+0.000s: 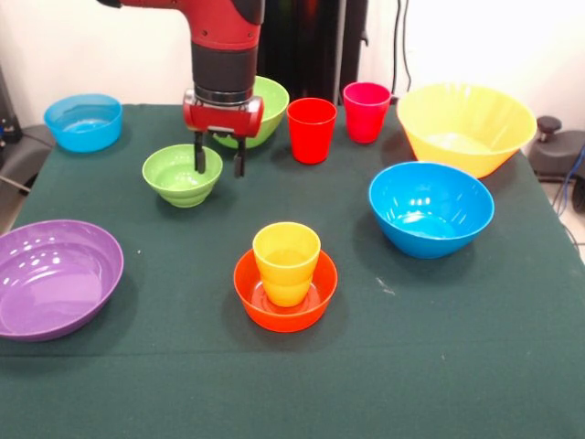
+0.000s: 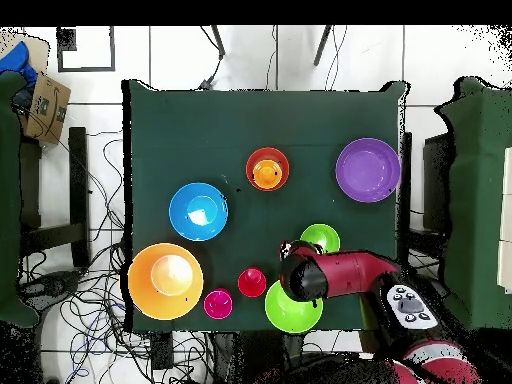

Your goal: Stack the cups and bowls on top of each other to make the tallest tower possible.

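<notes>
A yellow-orange cup [image 1: 286, 261] stands upright inside the small orange bowl [image 1: 285, 297] at the front middle; the same pair appears from above as cup [image 2: 267, 173] in bowl [image 2: 267, 156]. My gripper [image 1: 219, 165] hangs open at the right rim of the small green bowl [image 1: 181, 176], holding nothing. One finger [image 1: 198, 157] overlaps that rim and the other is outside it; I cannot tell whether it touches. Behind the gripper is a larger green bowl [image 1: 270, 102]. The red cup [image 1: 312, 130] and pink cup [image 1: 366, 112] stand upright to the right.
A large yellow bowl [image 1: 466, 126] and a blue bowl [image 1: 430, 208] sit on the right. On the left are a purple bowl [image 1: 55, 277] near the front and a small blue bowl [image 1: 83, 121] at the far corner. From above, the arm [image 2: 335, 275] covers part of the larger green bowl [image 2: 290, 312].
</notes>
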{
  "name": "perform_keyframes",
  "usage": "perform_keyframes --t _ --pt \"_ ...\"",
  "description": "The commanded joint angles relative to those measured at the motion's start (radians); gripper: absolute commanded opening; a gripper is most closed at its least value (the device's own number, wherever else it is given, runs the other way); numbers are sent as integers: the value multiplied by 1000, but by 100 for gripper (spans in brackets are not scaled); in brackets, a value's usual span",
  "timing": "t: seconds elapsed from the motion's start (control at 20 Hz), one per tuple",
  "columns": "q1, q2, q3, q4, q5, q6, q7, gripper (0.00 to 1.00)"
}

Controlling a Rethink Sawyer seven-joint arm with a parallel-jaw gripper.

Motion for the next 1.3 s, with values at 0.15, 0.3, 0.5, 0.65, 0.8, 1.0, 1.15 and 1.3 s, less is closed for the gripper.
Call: perform_keyframes --t 0.15,0.3,0.5,0.65,0.8,1.0,1.15,1.3 --pt "20 -22 100 -50 7 125 -48 100" --pt "21 -19 95 -55 1 117 -43 100" --pt "30 -23 89 -57 -6 122 -47 0" --pt "30 -30 91 -49 4 154 -59 0" --pt "27 -30 94 -46 5 158 -61 0" --pt "25 -25 90 -42 -2 147 -54 0" --pt "24 -19 85 -45 -9 143 -47 0" --pt "26 -16 80 -47 -12 144 -42 100"
